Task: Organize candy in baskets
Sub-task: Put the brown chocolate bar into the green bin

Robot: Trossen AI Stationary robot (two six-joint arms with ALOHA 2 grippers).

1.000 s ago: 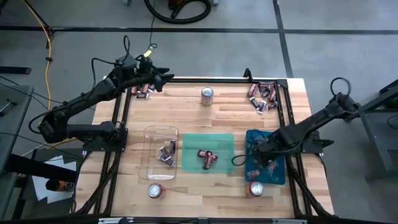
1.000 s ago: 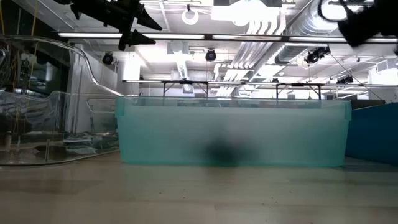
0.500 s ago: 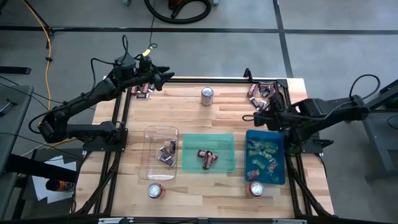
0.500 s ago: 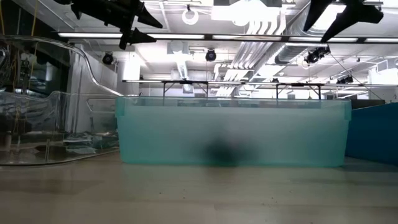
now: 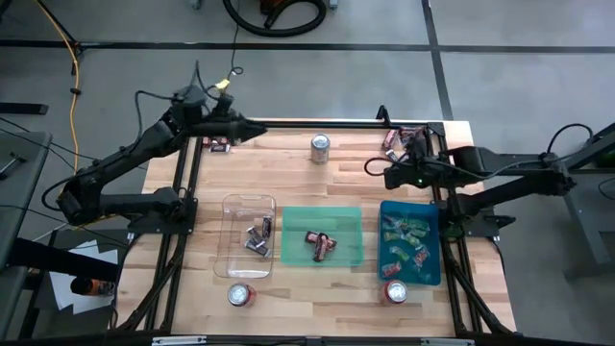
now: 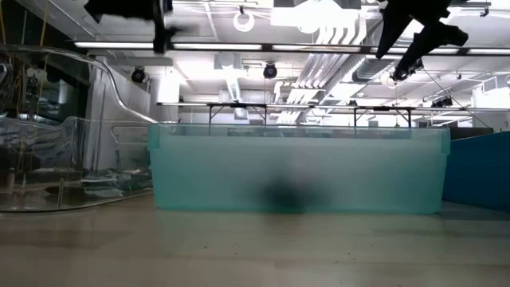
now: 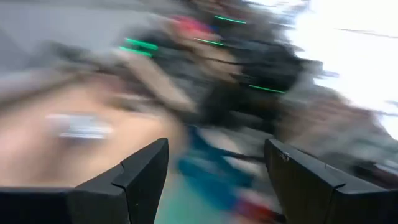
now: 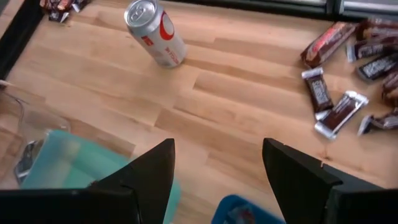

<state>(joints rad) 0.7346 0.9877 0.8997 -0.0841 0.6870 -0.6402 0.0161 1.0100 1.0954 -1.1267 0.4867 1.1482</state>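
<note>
Wooden table (image 5: 317,183) below, the right gripper (image 5: 389,177) hovers with jaws wide and empty; loose candy (image 8: 341,112) lies just ahead and beside them, long axes mixed, far nearer than to the wide-open left gripper (image 5: 252,127).

The right gripper (image 5: 378,173) now sits upper right of centre, off the blue basket (image 5: 431,272), having swung toward the scattered candy (image 5: 404,144); the left gripper (image 5: 261,128) shifts slightly.

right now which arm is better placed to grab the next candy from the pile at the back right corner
The right. Its open, empty right gripper hangs just beside the candy pile, which lies in its wrist view. The left gripper is across the table at the back left.
</note>
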